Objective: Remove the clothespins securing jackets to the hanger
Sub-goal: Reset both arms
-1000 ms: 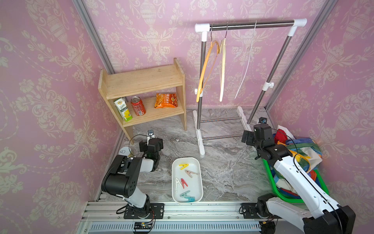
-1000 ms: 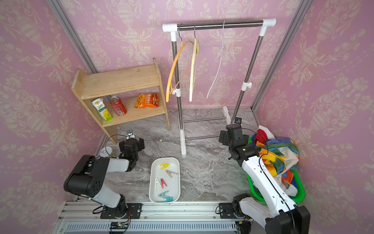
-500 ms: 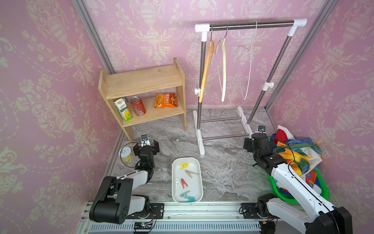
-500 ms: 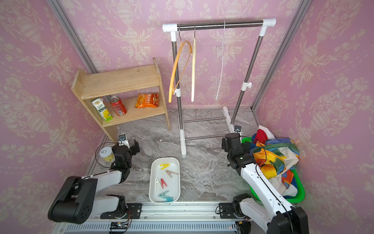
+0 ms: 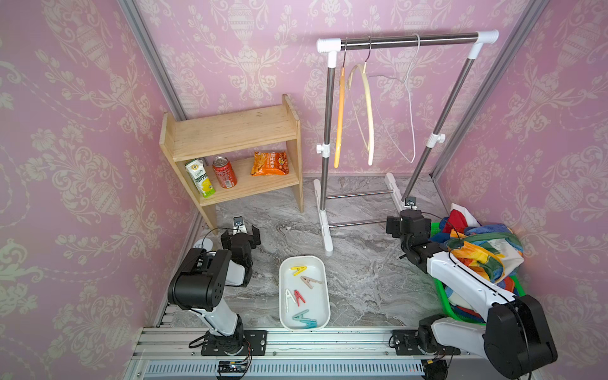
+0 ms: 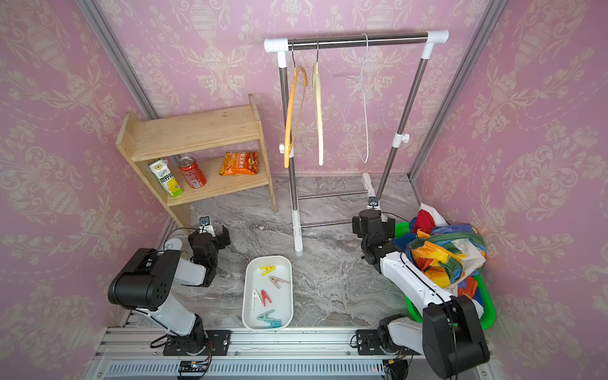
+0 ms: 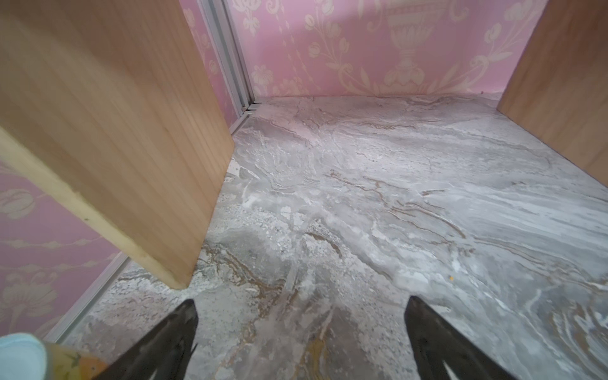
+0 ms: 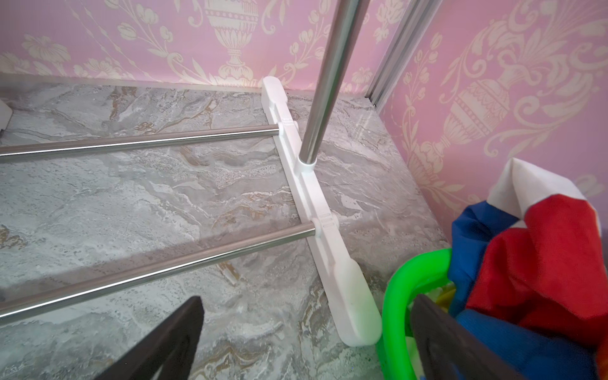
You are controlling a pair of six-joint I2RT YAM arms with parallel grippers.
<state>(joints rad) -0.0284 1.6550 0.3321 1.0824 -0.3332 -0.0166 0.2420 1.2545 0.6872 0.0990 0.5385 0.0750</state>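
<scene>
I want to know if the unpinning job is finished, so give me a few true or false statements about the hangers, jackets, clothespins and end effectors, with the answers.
1. The three hangers on the rack are bare. True.
2. The jackets are spread flat on the floor. False: they are piled in the green basket.
3. The clothespins lie in the white tray. True.
4. The right end effector grips a clothespin. False: it is open and empty.
5. The red can stands on top of the wooden shelf. False: it is on the lower board, between the carton and the snack bag.
</scene>
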